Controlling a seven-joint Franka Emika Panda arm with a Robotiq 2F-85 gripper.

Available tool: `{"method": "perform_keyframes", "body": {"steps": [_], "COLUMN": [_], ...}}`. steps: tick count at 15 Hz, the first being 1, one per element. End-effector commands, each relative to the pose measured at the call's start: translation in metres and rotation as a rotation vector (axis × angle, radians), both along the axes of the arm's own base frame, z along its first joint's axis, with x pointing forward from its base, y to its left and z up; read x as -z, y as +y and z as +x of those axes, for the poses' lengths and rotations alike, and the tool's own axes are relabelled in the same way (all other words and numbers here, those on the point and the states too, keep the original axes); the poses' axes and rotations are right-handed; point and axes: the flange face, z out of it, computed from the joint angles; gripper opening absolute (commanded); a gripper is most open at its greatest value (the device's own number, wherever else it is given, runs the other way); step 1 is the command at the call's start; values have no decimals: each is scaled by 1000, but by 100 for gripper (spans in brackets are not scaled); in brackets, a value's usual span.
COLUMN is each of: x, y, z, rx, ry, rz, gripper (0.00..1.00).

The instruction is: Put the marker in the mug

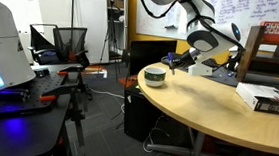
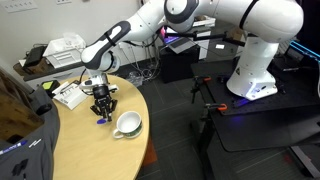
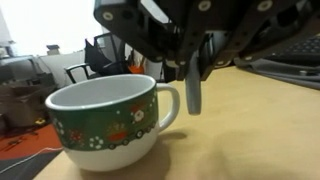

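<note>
the black robotiq gripper (image 3: 190, 60) is clamping its fingers on the slim dark marker with a paler grey end (image 3: 192, 92). the marker is hanging upright just beside the handle of the short, wide mug with a dark green band (image 3: 104, 122), outside the rim, not over the opening. the mug is sitting on the round pale wooden table (image 1: 216, 119). releasing here would likely be dropping the marker beside the mug. sliding across without lifting could be risking a knock on the handle or rim, shoving the mug. print on the flat white box (image 1: 266, 97) beyond the mug and writing on the whiteboard (image 1: 275, 10) are staying unreadable. the mug's band is showing red and white decoration, no words.
</note>
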Motion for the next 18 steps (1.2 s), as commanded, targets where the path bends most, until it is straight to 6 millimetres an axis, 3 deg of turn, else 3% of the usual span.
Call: {"method": "perform_keyframes", "body": {"steps": [1,4,5,8,18], "x": [-27,-39,-30,-36,-34], "y": [6,0,2,-4,-2], "z": [-31,-50,-33,-44,-46], "rx": [15,85,46,69,72], "ry": [18,69,73,84,86], "rz": [116,138,164,157,152], "gripper": [5,5,19,19,19]}}
